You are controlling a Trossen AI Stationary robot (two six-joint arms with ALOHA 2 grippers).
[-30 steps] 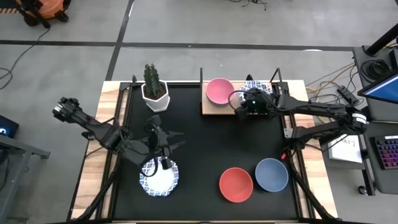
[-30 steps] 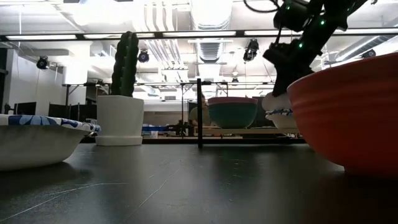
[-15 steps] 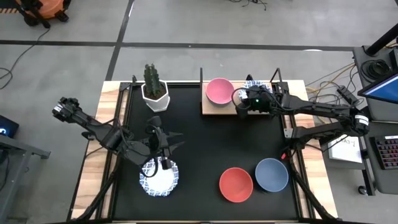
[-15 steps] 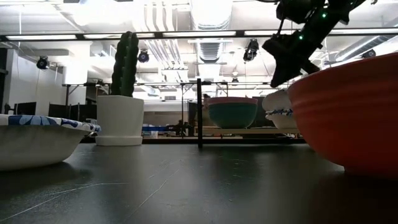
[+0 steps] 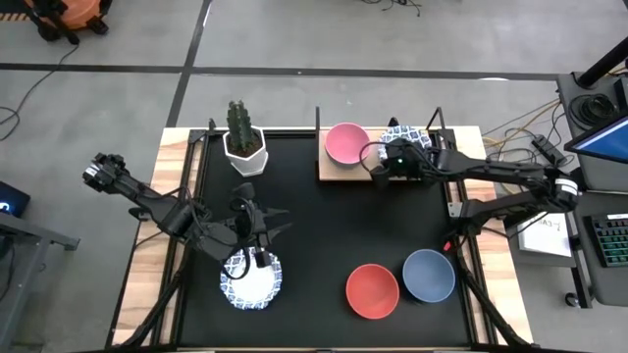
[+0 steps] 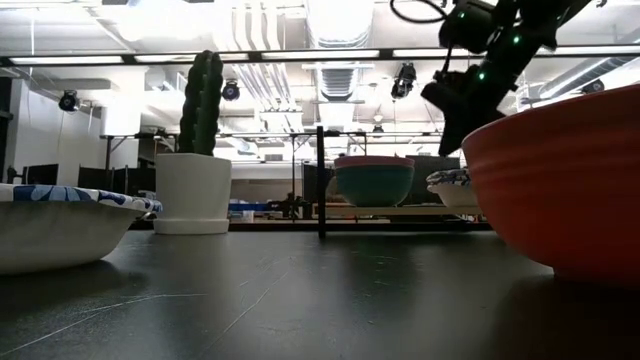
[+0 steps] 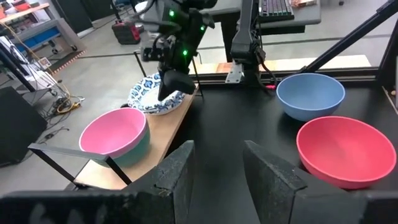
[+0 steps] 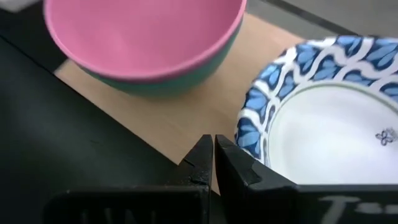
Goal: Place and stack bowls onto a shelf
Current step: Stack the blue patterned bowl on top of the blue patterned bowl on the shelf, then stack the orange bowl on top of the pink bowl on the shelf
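On the light-wood shelf (image 5: 339, 173), a pink bowl (image 5: 346, 143) sits nested in a green one (image 8: 155, 84). To their right is a white, blue-rimmed bowl stack (image 8: 311, 124) (image 5: 407, 133). My right gripper (image 8: 214, 158) (image 5: 385, 165) is shut. It points down at the board between the two, close beside the blue rim. My left gripper (image 7: 217, 168) (image 5: 258, 257) is open over the far rim of another blue-rimmed bowl (image 5: 250, 279) on the table's near left. A red bowl (image 5: 372, 291) and a blue bowl (image 5: 429, 276) rest on the table near right. My right gripper has its shut fingertips (image 8: 233, 163) right beside the blue-patterned rim (image 8: 249, 134) of the top bowl in the stack, coming from above. I cannot tell whether they touch it. My left gripper: whether it touches the bowl below it cannot be told.
A cactus in a white faceted pot (image 5: 244, 147) stands at the table's far left. Thin black posts (image 5: 317, 123) rise at the shelf's corners. Bare black tabletop (image 5: 324, 235) lies between the shelf and the near bowls.
My right gripper stayed over the shelf. In the low view, a white bowl that stood tilted on top of the right-hand stack now sits level in it.
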